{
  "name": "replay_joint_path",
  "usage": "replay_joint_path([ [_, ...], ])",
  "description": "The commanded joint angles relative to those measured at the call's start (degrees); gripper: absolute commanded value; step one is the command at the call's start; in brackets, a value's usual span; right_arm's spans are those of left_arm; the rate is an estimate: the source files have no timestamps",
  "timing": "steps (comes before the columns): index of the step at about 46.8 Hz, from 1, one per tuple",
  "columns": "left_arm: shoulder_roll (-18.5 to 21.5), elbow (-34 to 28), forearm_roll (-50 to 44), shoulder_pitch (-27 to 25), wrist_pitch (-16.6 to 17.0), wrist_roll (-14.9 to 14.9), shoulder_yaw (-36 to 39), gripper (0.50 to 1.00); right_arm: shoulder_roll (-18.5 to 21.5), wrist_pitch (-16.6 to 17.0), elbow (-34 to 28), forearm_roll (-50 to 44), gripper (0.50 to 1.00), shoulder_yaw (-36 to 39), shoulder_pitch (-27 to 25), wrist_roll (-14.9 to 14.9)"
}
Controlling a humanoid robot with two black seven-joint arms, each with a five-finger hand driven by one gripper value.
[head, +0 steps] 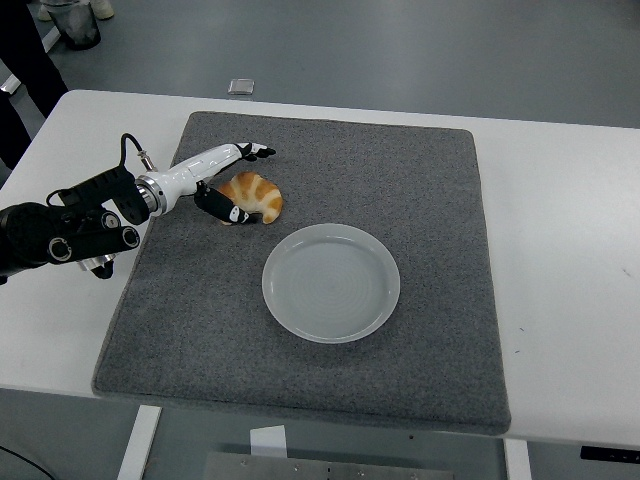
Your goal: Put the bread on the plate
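head view: the bread (254,197) is seen on the grey mat (420,200), up-left of the plate (331,282), bracketed but not gripped by the left hand (222,182), fingers extended behind, thumb touching its near-left end.

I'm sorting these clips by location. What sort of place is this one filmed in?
Probably a lab or workshop, not a kitchen. A white table stands on a bare grey floor, a grey mat is laid out as a work area, and only a croissant and an empty plate are set out for the left hand.
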Motion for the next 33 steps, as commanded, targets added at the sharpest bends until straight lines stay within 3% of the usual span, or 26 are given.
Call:
replay_joint_path([
  [1, -0.1, 0.9, -0.1, 0.1, 0.1, -1.1, 0.0, 0.971, 0.0, 0.0, 0.0, 0.0, 0.952, 0.0, 0.0, 0.0],
  [9, -3.1, 4.6, -0.1, 1.6, 0.1, -2.8, -1.2, 0.951, 0.0, 0.0, -0.1, 0.0, 0.952, 0.0, 0.0, 0.0],
  [17, -3.2, 5.1, -0.3, 1.8, 0.1, -2.9, -1.5, 0.879, 0.0, 0.0, 0.0, 0.0, 0.952, 0.0, -0.1, 0.0],
  [33, -3.1, 5.2, -0.7, 1.9, 0.1, -2.9, -1.5, 0.866, 0.0, 0.0, 0.0, 0.0, 0.952, 0.0, -0.1, 0.0],
])
